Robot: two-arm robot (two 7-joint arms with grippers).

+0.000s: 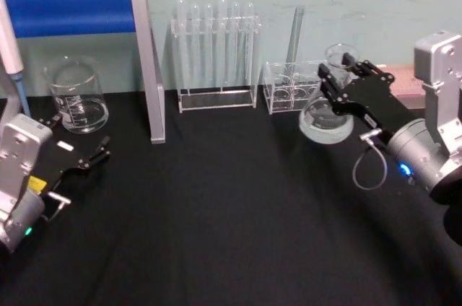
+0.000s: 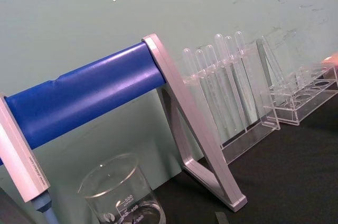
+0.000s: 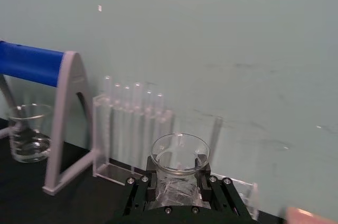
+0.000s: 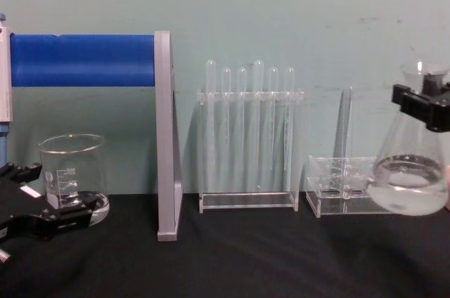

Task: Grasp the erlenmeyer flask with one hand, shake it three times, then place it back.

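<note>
Where right tool (image 1: 345, 71) clamps, flask (image 1: 326, 121) neck is hidden.

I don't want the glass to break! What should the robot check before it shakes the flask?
1. Right claw shut on the erlenmeyer flask neck: ok.
2. Liquid sits low, far under the rim: ok.
3. Room to shake: not ok, the small clear rack looks very close to the flask.
4. Left claw parked away, by the beaker: ok.
5. Flask lifted off the table: ok.
</note>
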